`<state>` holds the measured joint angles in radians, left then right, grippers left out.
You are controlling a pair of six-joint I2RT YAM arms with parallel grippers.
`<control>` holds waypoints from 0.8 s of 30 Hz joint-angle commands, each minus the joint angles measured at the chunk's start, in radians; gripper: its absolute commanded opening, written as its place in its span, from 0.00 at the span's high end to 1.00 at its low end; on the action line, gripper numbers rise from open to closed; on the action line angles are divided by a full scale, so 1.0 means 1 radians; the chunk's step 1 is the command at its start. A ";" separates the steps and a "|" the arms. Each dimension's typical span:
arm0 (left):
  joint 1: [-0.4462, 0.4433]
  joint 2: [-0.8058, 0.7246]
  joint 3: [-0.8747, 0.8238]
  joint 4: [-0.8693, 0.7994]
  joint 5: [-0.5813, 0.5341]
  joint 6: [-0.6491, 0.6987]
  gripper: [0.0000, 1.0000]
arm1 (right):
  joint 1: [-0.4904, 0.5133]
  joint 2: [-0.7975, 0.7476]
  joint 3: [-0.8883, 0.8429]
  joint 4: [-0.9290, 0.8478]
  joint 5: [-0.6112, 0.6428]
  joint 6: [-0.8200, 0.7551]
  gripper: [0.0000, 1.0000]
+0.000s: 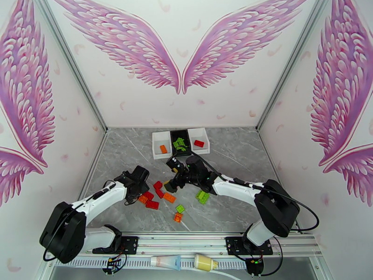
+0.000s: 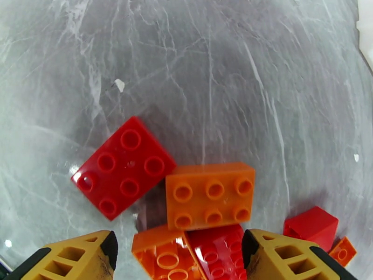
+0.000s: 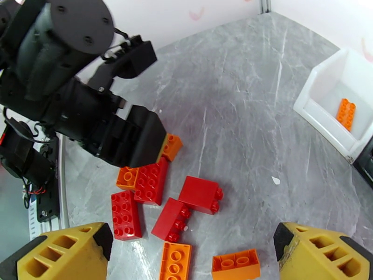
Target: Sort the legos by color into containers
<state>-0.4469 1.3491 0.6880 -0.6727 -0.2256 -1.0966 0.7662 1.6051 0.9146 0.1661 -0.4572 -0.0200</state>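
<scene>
Nearest the arm bases, a loose orange brick (image 1: 177,217) and a loose green brick (image 1: 179,208) lie together on the grey marbled surface (image 1: 121,150), apart from both tools.

A little farther out, the left tool (image 2: 179,261) is down over a cluster of red and orange legos (image 1: 151,199). Its yellow fingers (image 2: 70,257) stand apart, open, with a half-hidden orange brick (image 2: 161,255) and a half-hidden red brick (image 2: 217,257) side by side between them. The red one's edge sits right at one finger, and a gap shows at the other. Just past the fingertips lies a six-stud orange brick (image 2: 210,196), with a six-stud red brick (image 2: 123,166) at its left corner.

The right tool (image 3: 191,257) hangs to the right of that cluster, jaws wide and empty. Two orange pieces (image 3: 175,262) lie between its fingers and red bricks (image 3: 200,194) just beyond. A green pair (image 1: 203,197) lies beside its arm.

Farthest off, the containers stand in a row. The left white box (image 1: 155,143) holds one orange lego (image 1: 163,149), the black middle box (image 1: 179,132) holds green legos (image 1: 181,144), and the right white box (image 1: 205,134) holds one red lego (image 1: 199,143).
</scene>
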 commanded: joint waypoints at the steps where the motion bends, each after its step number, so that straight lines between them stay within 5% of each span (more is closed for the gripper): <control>1: 0.011 0.052 0.050 0.025 0.005 0.073 0.25 | -0.001 0.023 0.001 0.036 -0.062 0.003 0.03; 15: 0.025 0.111 0.145 0.041 0.023 0.101 0.26 | -0.003 0.075 0.050 0.045 -0.107 0.026 0.03; 24: 0.028 0.154 0.179 0.030 -0.006 -0.017 0.25 | -0.019 0.076 0.041 0.041 -0.113 0.029 0.02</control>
<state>-0.4252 1.4830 0.8478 -0.6411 -0.2188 -1.0622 0.7601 1.6714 0.9375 0.1841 -0.5507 -0.0002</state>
